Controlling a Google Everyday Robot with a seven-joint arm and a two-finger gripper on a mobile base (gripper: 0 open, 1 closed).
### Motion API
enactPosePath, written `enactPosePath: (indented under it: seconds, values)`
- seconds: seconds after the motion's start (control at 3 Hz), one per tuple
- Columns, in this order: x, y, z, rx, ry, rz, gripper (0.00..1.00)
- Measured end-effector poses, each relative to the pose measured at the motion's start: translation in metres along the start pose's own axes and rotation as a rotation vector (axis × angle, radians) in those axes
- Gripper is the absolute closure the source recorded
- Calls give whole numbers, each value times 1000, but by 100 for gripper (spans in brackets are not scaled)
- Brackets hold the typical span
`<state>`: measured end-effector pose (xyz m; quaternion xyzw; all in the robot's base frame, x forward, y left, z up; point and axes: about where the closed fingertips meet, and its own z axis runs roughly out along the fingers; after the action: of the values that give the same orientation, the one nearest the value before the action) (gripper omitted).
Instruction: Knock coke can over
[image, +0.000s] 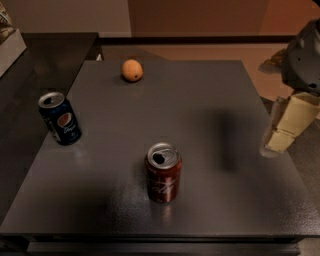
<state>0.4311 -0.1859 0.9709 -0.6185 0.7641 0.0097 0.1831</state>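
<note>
The coke can (163, 172), dark red-brown with white script and a silver opened top, stands upright on the dark grey table (210, 115), near the front centre. My gripper (281, 134) hangs at the right edge of the view, above the table's right side, well to the right of the coke can and apart from it. Its pale beige fingers (290, 120) point down and hold nothing.
A dark blue can (60, 118) with a round red-white-blue logo stands upright at the table's left edge. An orange fruit (132, 70) lies near the far edge. A dark counter (45, 55) adjoins the table at the back left.
</note>
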Motion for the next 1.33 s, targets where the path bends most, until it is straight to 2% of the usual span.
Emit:
enactPosePath:
  seconds: [0.33, 1.33]
  values:
    - [-26, 19, 12, -45, -89, -36, 0]
    - [-78, 70, 58, -135, -274, -100, 0]
